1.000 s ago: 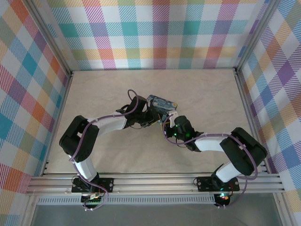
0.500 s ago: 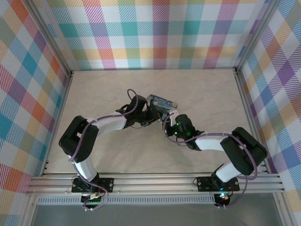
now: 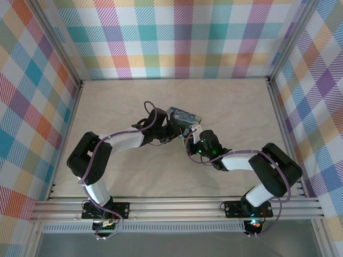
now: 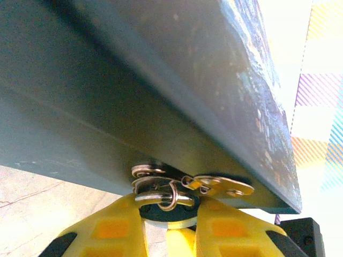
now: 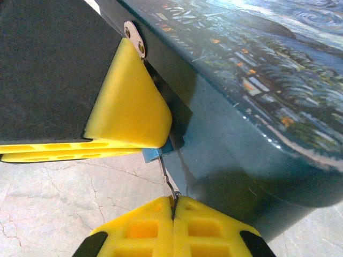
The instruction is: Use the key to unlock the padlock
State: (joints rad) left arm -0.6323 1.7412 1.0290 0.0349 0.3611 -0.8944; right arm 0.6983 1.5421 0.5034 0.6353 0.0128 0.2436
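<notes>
Arms converge: left gripper [image 4: 169, 208] clamps the padlock [image 5: 159, 153], right gripper [image 5: 174, 206] pinches the key [image 5: 168, 181].

The pale marbled worktop [image 3: 134, 96] is evenly lit. Plaid walls [image 3: 182, 37] enclose three sides; aluminium rails [image 3: 171, 206] line the near edge.

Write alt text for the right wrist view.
The right tool, shut at the bottom, pinches the key, a thin metal sliver reaching up to the blue padlock against the painted tin. A yellow finger of the left tool covers the padlock from upper left.
</notes>
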